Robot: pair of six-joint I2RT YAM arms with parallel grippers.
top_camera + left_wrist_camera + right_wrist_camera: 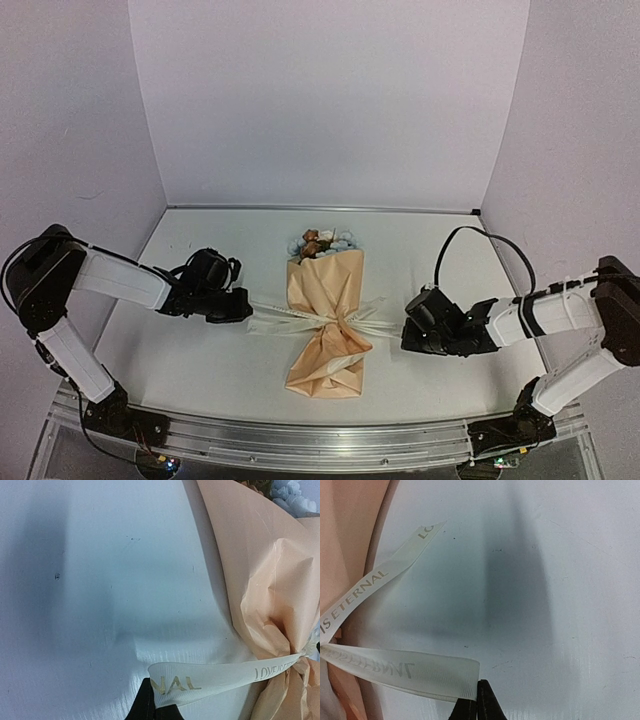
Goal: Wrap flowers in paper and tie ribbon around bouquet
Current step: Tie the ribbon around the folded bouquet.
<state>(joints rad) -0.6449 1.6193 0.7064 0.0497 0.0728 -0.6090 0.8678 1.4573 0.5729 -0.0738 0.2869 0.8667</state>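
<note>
Where the white worktop spreads out before the arms, we see the bouquet lying flat at its middle, head toward the far wall and foot toward the arms' bases. Its peach-tan paper forms a cone that is wide at the top, cinched narrow in the lower part and flared again below the waist. The left arm reaches in low from one side and the right arm from the other, both well short of the paper. At the cone's open mouth the flowers show as a small cluster of pale blue and rusty-brown blooms. Around the waist runs the cream ribbon, its tails trailing out to both sides across the worktop; in the right wrist view we can read "IS ETERNAL" on one tail. The left pincer sits at the end of the left tail, clenched. In its wrist view the ribbon's end lies across the dark fingertips, and we cannot tell whether it is pinched between them. The right pincer is clenched too, its fingertips pressed together. The cut end of the lower right tail lies just at them, caught between them.
</note>
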